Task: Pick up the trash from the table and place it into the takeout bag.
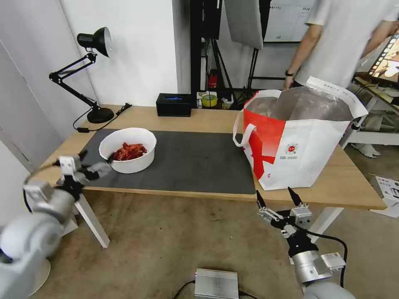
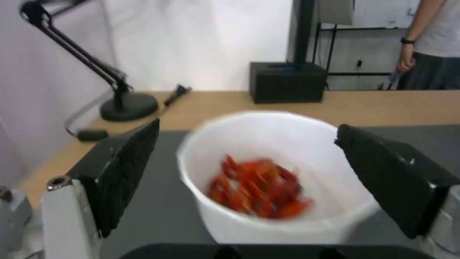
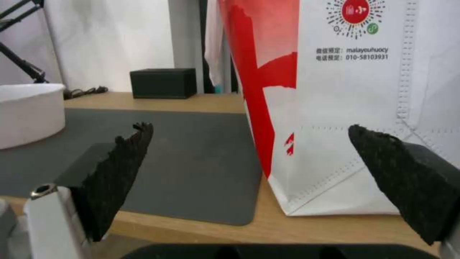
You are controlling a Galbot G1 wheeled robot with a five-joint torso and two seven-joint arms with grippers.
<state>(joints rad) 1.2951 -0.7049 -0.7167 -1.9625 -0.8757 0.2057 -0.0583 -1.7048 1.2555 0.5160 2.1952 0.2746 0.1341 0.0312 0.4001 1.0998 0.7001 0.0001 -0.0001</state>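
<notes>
— Where are your pincers?

— My right pincer (image 1: 277, 197) hangs spread open just off the desk's (image 1: 208, 120) front edge, before the takeout bag (image 1: 303, 153). My left pincer (image 1: 95, 160), fingers wide apart, sits at the front left corner, the white bowl (image 1: 128, 143) just beyond it on the mat (image 1: 195, 162).

— What's hard to see?

— The bag's inside is hidden. One bowl of red shells (image 2: 258, 190), one bag, one black box (image 1: 173, 104) at the far edge.

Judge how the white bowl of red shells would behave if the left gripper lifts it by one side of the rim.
The white bowl looks thin-walled, so its rim may flex under a pinch. The red shells lie loose and low, so it is probably light, yet tilting could spill them. The left gripper is open at its near rim.
</notes>
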